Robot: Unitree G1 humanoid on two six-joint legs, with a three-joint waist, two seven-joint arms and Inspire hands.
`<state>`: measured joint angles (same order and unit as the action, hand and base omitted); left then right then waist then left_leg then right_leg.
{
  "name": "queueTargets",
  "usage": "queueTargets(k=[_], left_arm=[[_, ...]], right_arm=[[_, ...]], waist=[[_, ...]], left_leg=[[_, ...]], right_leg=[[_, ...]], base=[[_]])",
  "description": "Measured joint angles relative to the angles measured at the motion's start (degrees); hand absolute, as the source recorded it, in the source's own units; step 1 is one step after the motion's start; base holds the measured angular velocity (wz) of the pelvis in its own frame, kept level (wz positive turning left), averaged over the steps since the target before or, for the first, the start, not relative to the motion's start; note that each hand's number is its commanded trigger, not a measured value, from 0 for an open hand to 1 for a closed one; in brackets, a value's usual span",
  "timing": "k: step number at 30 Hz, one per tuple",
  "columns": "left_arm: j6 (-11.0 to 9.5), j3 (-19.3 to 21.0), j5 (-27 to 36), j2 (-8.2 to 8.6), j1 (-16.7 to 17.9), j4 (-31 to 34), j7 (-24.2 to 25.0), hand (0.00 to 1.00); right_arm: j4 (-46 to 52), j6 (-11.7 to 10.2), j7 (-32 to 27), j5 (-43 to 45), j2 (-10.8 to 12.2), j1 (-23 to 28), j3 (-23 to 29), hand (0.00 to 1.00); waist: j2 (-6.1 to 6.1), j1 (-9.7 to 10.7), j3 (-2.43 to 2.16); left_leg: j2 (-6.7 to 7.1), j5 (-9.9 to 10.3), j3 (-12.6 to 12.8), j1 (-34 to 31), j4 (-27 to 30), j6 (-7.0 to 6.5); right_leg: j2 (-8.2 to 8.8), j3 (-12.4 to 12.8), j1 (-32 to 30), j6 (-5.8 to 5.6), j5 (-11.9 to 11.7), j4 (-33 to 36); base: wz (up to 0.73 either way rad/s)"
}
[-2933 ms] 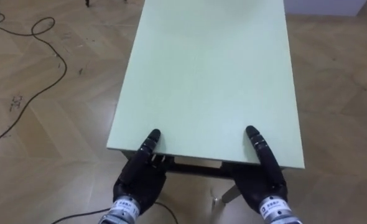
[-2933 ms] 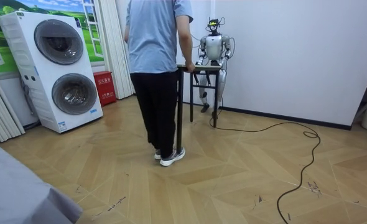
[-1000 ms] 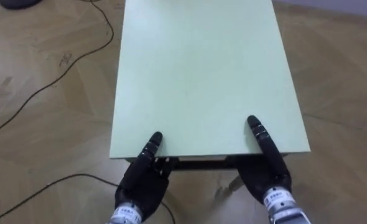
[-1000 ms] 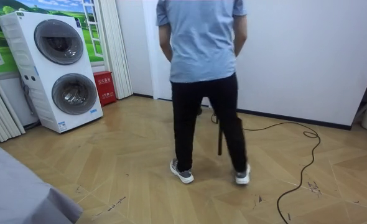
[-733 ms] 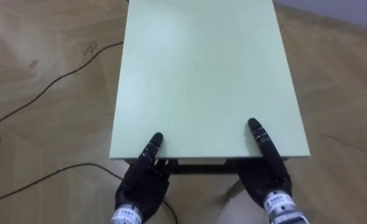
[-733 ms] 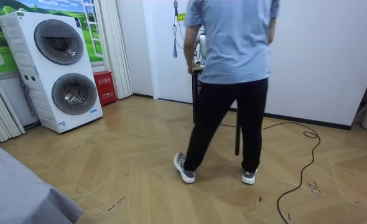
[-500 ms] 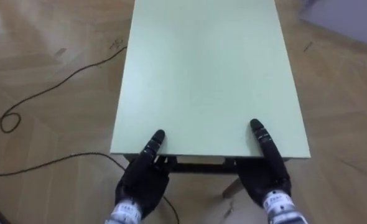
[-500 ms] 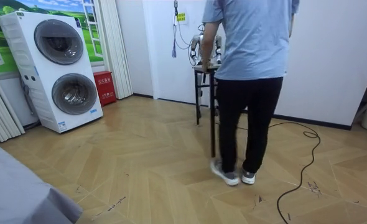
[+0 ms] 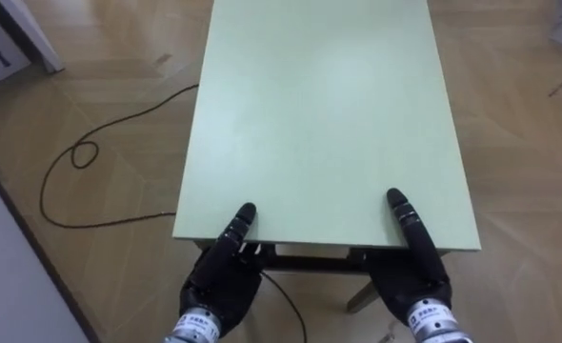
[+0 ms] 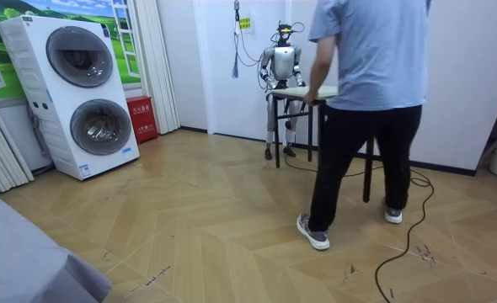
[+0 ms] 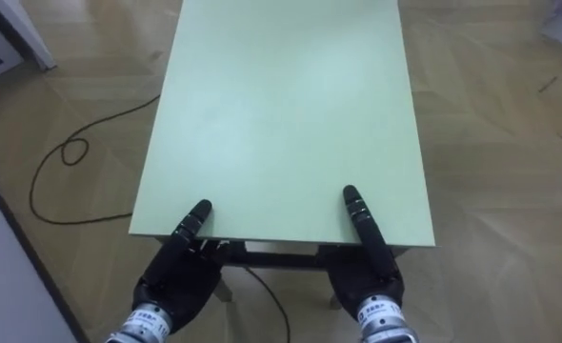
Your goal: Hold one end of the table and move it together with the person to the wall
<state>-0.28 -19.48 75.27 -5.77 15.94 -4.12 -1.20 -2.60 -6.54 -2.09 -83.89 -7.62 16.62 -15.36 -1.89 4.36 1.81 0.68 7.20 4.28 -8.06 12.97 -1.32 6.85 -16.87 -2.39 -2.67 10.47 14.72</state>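
Keep left hand (image 9: 219, 276) and right hand (image 9: 410, 278) level at the near edge of the table (image 9: 319, 114) (hold underneath hidden, can't tell how closed), and match the pace of the person (image 10: 375, 67) at the far end.

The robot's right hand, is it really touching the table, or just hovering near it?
Touching. In the left eye view the right hand reaches over the table at its near edge, and part of it lies flat on the pale green top.
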Motion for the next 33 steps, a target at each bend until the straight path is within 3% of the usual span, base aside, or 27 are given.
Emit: queueTargets(k=[3,8,11,15,20,28,33], left_arm=[[0.0,-0.1,0.4,-0.07,0.1,0.0,-0.4,1.0],[-0.1,-0.2,0.8,-0.06,0.3,0.0,-0.5,1.0],[-0.6,-0.2,0.9,-0.19,0.8,0.3,-0.5,1.0],[-0.6,-0.6,1.1,-0.35,0.8,0.8,-0.5,1.0],[-1.1,-1.3,0.6,-0.21,0.6,0.8,-0.5,1.0],[-1.1,-1.6,0.8,-0.24,0.7,0.8,-1.2,1.0],[-1.6,-2.1,1.4,-0.47,0.7,0.8,-1.9,1.0]], right_arm=[[0.0,0.1,-0.3,0.2,-0.1,0.0,0.1,1.0],[0.0,0.3,-0.7,0.7,-0.2,-0.5,0.1,1.0],[0.0,0.3,-0.7,0.7,-0.6,-0.5,-0.3,1.0],[0.2,0.1,-0.4,0.1,-1.1,-0.6,-0.4,1.0],[0.2,-0.4,-0.5,-0.1,-1.1,0.1,-0.4,1.0],[0.2,-0.3,-1.5,-0.1,-1.3,-0.1,-0.3,1.0],[0.2,0.2,-2.1,0.3,-1.8,-0.9,-0.4,1.0]], waist=[[0.33,-2.0,-0.02],[0.57,-5.1,-0.09],[0.85,-5.6,-0.15],[0.83,-4.9,-0.16],[0.83,-2.7,-0.19],[0.78,-3.5,-0.16],[0.72,-5.3,-0.16]], left_leg=[[0.46,0.2,-0.9,-0.4,0.7,-0.43],[0.98,0.0,-2.4,-0.3,0.8,-0.49],[1.0,0.0,-3.3,-0.3,1.1,-0.4],[0.96,0.0,-4.3,-1.9,2.6,-0.38],[0.79,-0.3,-2.5,-3.1,4.5,-0.86],[1.98,-2.0,-5.1,-4.7,4.7,-1.16],[2.17,-3.1,-4.9,-6.4,4.7,-1.47]], right_leg=[[-0.11,2.6,0.5,-0.12,0.1,-0.4],[-0.29,2.5,2.7,-0.33,0.2,-2.7],[-0.61,2.5,3.6,-0.32,0.2,-3.3],[-0.98,2.2,3.8,-0.32,0.2,-3.2],[-0.99,-1.9,5.8,-0.44,0.4,-3.2],[-0.99,-3.4,6.2,-0.2,0.7,-4.3],[-0.87,-4.7,5.4,-0.37,1.3,-4.0]], base=[[0.22],[0.18],[0.21],[0.35],[0.5],[0.22],[0.27]])
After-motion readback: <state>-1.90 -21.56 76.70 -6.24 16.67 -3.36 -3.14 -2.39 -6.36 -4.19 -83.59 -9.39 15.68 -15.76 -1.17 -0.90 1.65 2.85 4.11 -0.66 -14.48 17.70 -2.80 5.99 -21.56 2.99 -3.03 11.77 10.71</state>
